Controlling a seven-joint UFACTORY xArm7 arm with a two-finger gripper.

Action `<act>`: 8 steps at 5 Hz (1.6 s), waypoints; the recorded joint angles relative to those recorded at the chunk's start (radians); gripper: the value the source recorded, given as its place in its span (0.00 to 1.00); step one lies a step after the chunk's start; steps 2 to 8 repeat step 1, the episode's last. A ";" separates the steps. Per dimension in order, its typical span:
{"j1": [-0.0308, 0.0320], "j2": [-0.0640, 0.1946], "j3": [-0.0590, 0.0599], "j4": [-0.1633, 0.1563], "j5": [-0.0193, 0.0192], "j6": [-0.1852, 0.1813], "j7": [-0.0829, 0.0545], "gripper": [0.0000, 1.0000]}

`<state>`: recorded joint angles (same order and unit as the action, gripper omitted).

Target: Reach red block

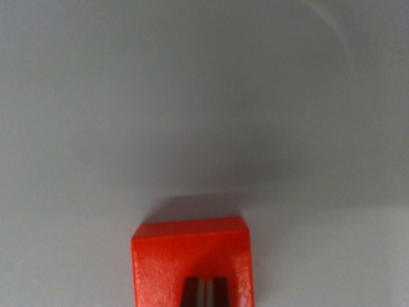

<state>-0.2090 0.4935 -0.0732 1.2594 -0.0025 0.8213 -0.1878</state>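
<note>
Hand shows only as two dark finger tips close together at the bottom edge, over the red block, which sits bottom centre on the plain grey surface.

Plain grey surface, red block resting at btm edge

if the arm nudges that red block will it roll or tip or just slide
The red block probably slides: flat faces and straight edges leave nothing to roll on. It looks rigid, so unlikely to deform. Its squat shape on the smooth grey surface suggests little tipping.
</note>
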 joint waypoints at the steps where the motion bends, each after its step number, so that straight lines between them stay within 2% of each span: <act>1: 0.0000 0.000 0.000 0.000 0.0000 0.000 0.000 0.00; 8: 0.0000 0.000 0.000 0.000 0.0000 0.000 0.000 0.00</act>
